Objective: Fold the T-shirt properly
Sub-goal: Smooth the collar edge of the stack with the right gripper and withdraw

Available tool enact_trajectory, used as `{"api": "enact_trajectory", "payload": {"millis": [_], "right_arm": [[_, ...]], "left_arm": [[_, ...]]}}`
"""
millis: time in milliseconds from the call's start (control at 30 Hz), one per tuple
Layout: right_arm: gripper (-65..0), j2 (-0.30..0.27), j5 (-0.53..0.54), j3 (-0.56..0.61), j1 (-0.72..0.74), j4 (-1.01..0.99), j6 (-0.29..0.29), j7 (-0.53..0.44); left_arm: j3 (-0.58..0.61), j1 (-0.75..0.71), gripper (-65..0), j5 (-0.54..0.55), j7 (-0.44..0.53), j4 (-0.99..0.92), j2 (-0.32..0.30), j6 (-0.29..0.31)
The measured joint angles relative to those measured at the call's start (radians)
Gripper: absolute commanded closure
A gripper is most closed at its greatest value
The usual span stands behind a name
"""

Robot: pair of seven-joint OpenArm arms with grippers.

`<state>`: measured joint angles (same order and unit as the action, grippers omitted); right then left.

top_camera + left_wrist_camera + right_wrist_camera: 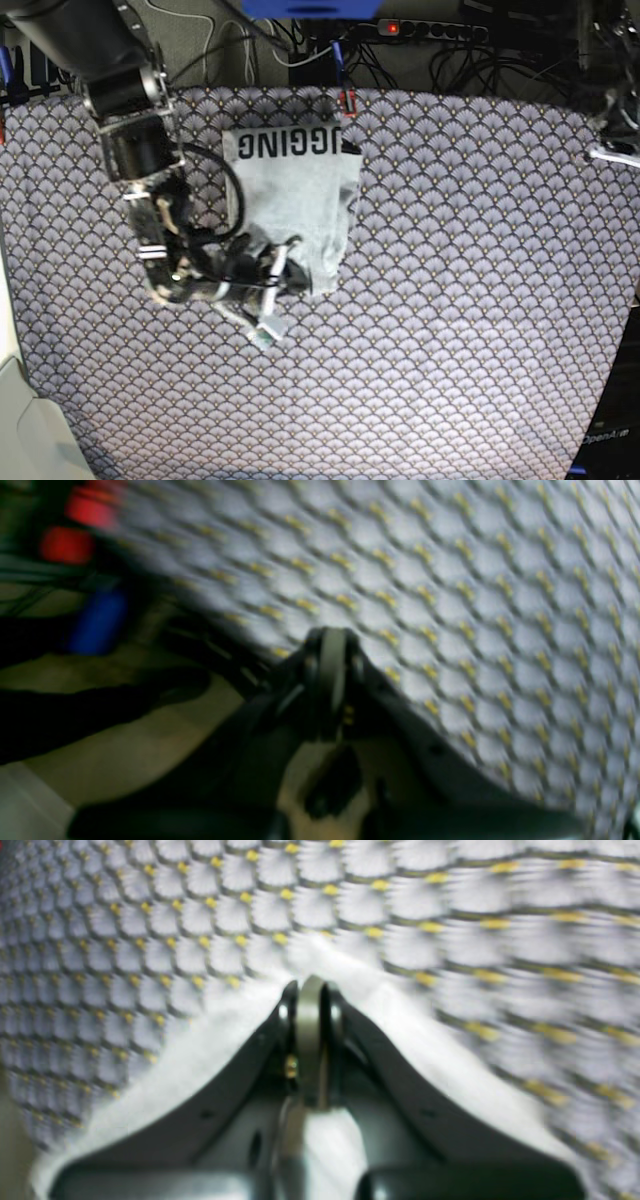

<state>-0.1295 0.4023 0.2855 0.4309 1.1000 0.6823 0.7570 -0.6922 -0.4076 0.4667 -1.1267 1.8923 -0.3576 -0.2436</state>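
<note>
The T-shirt (295,195) lies partly folded on the scallop-patterned cloth (460,300) covering the surface, toward 11 o'clock from its centre, its black lettering along the far edge. The right tool (310,990) is pressed together, pinching a pale fold of the T-shirt (200,1060) at the shirt's 7 o'clock corner. The left tool (332,645) is pressed together too, gripping nothing, over the cloth (450,580) edge; that view is blurred.
</note>
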Motion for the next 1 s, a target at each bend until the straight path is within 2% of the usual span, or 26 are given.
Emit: {"api": "enact_trajectory", "payload": {"millis": [67,133,233,400,533,633,867,1000], "right_arm": [[0.0,-0.032,-0.002,-0.019,-0.052,0.142,0.005,0.065],[0.0,-0.037,-0.006,-0.066,-0.113,0.284,0.004,0.137],[0.0,-0.029,0.005,-0.132,-0.226,0.51,0.011,0.223],[0.0,-0.013,0.004,-0.2,-0.439,0.739,0.013,0.248],[0.0,-0.009,-0.002,-0.215,-0.54,0.751,0.013,0.252],[0.0,-0.008,0.014,-0.207,-0.591,0.723,0.013,0.175],[0.0,-0.005,0.084,-0.218,-0.574,0.43,0.029,0.04],[0.0,-0.004,0.054,-0.217,-0.599,0.491,0.024,0.048]], "left_arm": [[-0.014,-0.003,-0.3,0.002,-0.004,0.0,0.0,0.001],[-0.027,-0.003,-0.3,0.013,-0.012,0.0,0.007,0.006],[-0.04,-0.009,-0.3,0.008,-0.014,0.0,0.003,0.084],[-0.039,-0.008,-0.3,0.008,-0.018,0.0,0.006,0.114],[-0.039,-0.009,-0.3,0.008,-0.019,0.0,0.005,0.114],[-0.039,-0.008,-0.3,0.008,-0.018,0.0,0.004,0.114],[-0.057,-0.044,-0.3,0.014,-0.012,0.03,0.006,0.121],[-0.113,-0.051,-0.3,-0.002,-0.014,0.032,0.005,0.114]]}}
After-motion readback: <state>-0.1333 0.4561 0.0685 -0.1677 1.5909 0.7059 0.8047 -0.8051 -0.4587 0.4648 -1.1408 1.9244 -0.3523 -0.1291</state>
